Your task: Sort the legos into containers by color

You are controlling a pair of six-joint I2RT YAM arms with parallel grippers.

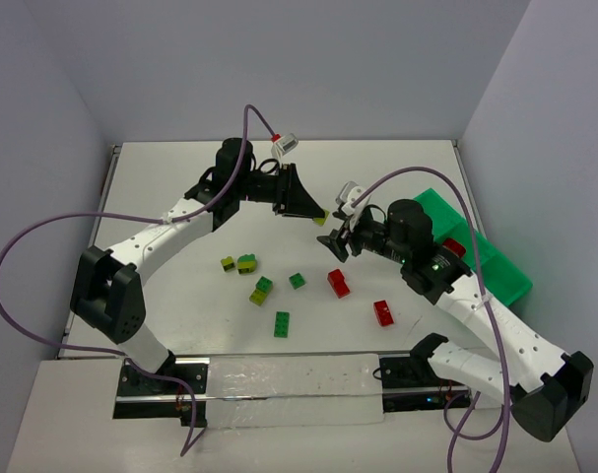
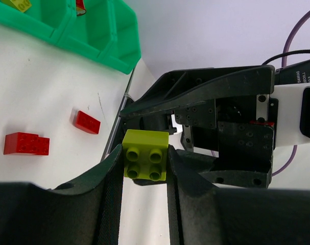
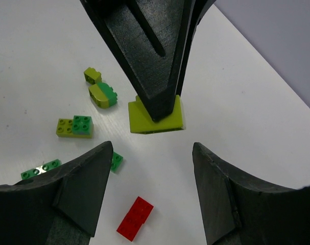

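My left gripper (image 1: 316, 213) is shut on a yellow-green brick (image 2: 145, 154) and holds it above the table, near the middle. The brick also shows in the right wrist view (image 3: 156, 116), pinched at the left fingertips (image 3: 157, 97). My right gripper (image 1: 338, 242) is open and empty, facing the held brick from just to its right, a short gap away (image 3: 150, 153). The bright green tray (image 1: 491, 258) stands at the right, with a red brick (image 1: 454, 247) in one compartment.
Loose on the table: two red bricks (image 1: 338, 283) (image 1: 383, 313), two dark green bricks (image 1: 297, 281) (image 1: 281, 323), a yellow-green brick (image 1: 228, 263), a yellow-green and green piece (image 1: 246, 263), and a two-colour pair (image 1: 261, 291). Walls enclose the table.
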